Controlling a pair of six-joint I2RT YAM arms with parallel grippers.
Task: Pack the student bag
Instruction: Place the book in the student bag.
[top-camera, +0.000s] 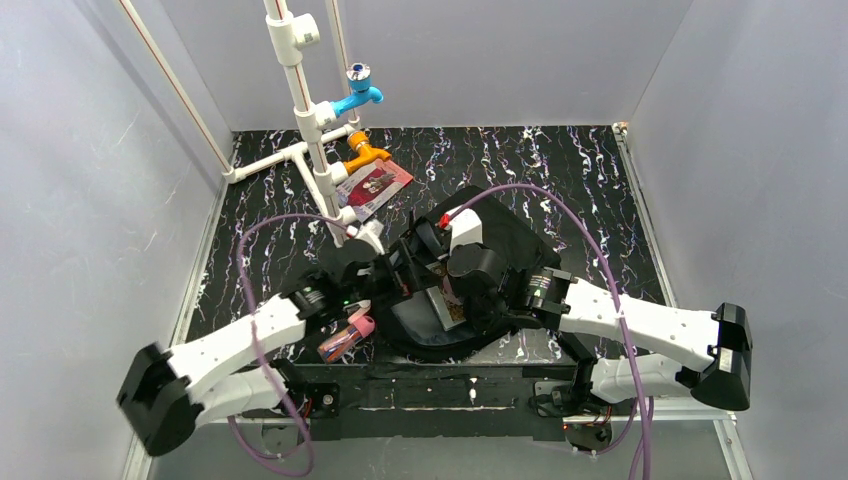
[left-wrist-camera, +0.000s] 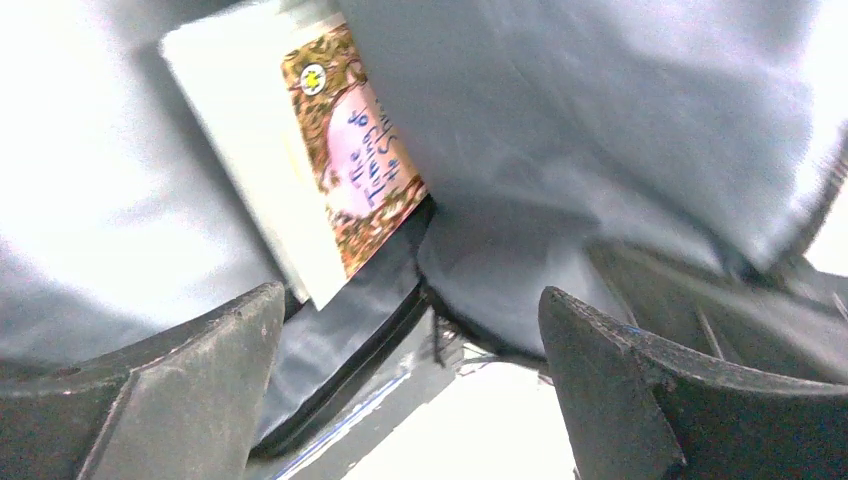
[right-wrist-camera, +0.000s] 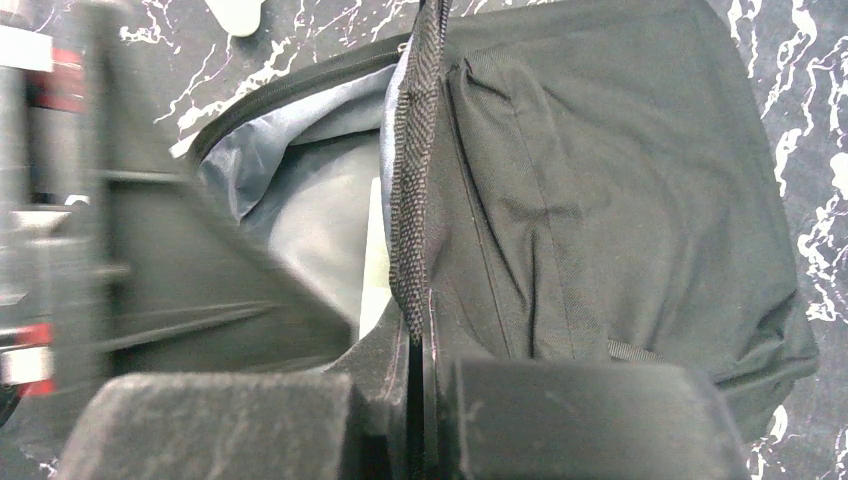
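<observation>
The student bag (top-camera: 512, 238) lies in the middle of the marble-patterned table, its mouth toward the arms. My right gripper (right-wrist-camera: 418, 345) is shut on the bag's zipper edge (right-wrist-camera: 412, 180) and holds the flap up, showing the grey lining (right-wrist-camera: 300, 200). A book with a pink and gold cover (left-wrist-camera: 352, 150) rests inside the bag, also visible in the top view as the book (top-camera: 448, 303) in the opening. My left gripper (left-wrist-camera: 410, 335) is open just in front of that book, nothing between its fingers (left-wrist-camera: 200, 385). In the top view both grippers, left (top-camera: 403, 268) and right (top-camera: 452, 280), meet at the bag's mouth.
A pink-capped bottle lies by the left forearm near the front edge. A red and white booklet (top-camera: 372, 185) lies at the back beside a white pipe stand (top-camera: 312, 130) with a blue tap (top-camera: 358, 92) and an orange tap (top-camera: 362, 152). Grey walls enclose the table.
</observation>
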